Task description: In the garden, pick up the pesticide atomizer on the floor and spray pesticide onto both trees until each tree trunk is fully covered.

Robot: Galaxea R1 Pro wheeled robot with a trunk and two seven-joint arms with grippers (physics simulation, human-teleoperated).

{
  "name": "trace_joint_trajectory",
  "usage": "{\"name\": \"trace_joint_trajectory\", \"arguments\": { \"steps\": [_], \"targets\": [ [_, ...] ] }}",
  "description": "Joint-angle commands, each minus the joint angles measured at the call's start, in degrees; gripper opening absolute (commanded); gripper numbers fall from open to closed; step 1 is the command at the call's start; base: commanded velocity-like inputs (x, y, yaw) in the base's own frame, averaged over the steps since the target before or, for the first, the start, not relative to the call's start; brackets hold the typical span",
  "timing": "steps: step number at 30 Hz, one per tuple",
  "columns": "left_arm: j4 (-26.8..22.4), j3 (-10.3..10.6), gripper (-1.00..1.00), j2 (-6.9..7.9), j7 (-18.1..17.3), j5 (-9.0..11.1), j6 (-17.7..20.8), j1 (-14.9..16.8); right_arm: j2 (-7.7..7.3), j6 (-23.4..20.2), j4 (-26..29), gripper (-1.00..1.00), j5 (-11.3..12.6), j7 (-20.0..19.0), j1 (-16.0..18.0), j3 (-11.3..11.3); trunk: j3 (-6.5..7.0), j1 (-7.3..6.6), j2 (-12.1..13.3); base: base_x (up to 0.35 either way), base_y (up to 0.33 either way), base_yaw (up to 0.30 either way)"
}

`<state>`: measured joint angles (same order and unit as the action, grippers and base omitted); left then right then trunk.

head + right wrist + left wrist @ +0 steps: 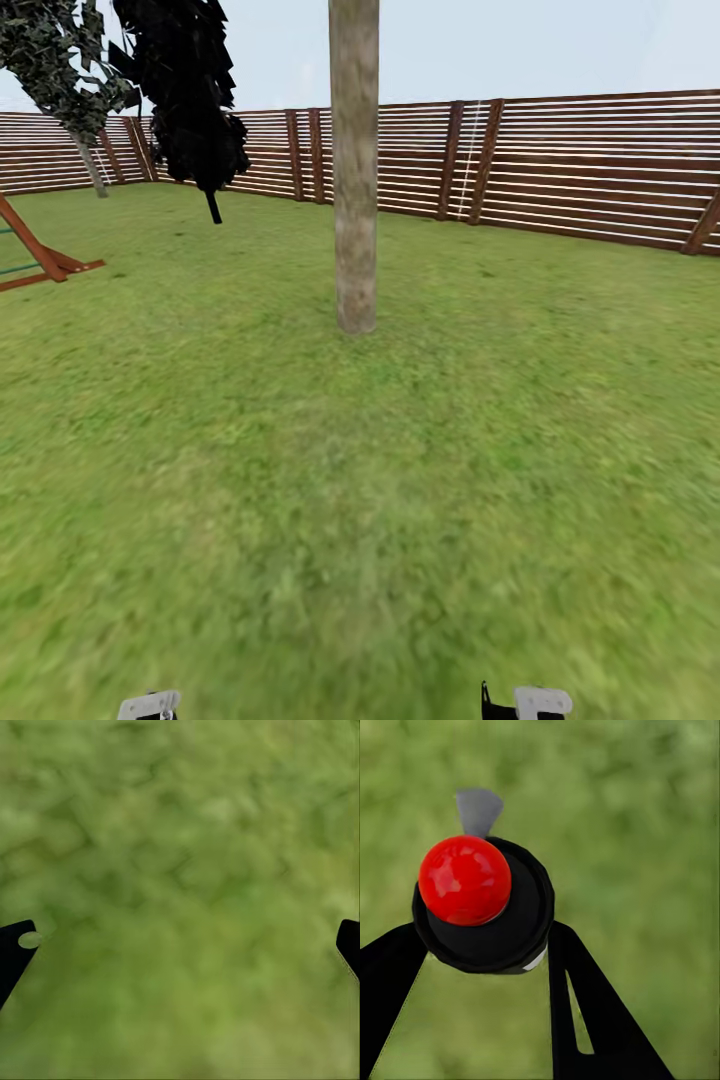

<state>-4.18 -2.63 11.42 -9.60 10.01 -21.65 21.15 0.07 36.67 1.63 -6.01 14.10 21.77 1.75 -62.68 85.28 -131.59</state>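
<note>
While the head camera looks across the lawn (360, 520), a beige-grey trunk (354, 170) stands upright straight ahead, well apart from the robot, with the slatted fence (560, 165) behind it. Further left stand a black-green conifer (190, 90), a second leafy tree (60, 60) near the fence corner, and a red-brown wooden frame (40, 255) at the edge. In the left wrist view, the left gripper (484, 945) pinches the atomizer (484, 907), its black fingers (585, 1012) pressed against either side of the round black body under a red knob, a grey nozzle beyond, grass below. The right gripper (180, 945) is spread wide over grass, holding nothing.
</note>
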Motion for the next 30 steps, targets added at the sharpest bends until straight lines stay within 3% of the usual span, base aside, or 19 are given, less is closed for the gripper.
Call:
{"name": "trace_joint_trajectory", "arguments": {
  "steps": [1,30],
  "targets": [
    [0.1,-0.3,-1.00,0.01,-0.6,0.5,-0.1,0.0,0.01,0.1,0.0,1.00,-0.6,0.4,0.0,0.2,-0.05,0.03,0.0,0.339,0.000,0.000],
    [0.1,-0.3,-1.00,0.02,-0.6,0.5,0.0,0.0,0.12,0.1,0.0,1.00,-0.7,0.4,0.0,0.1,-0.05,0.03,0.0,0.339,0.000,0.000]
  ]
}}
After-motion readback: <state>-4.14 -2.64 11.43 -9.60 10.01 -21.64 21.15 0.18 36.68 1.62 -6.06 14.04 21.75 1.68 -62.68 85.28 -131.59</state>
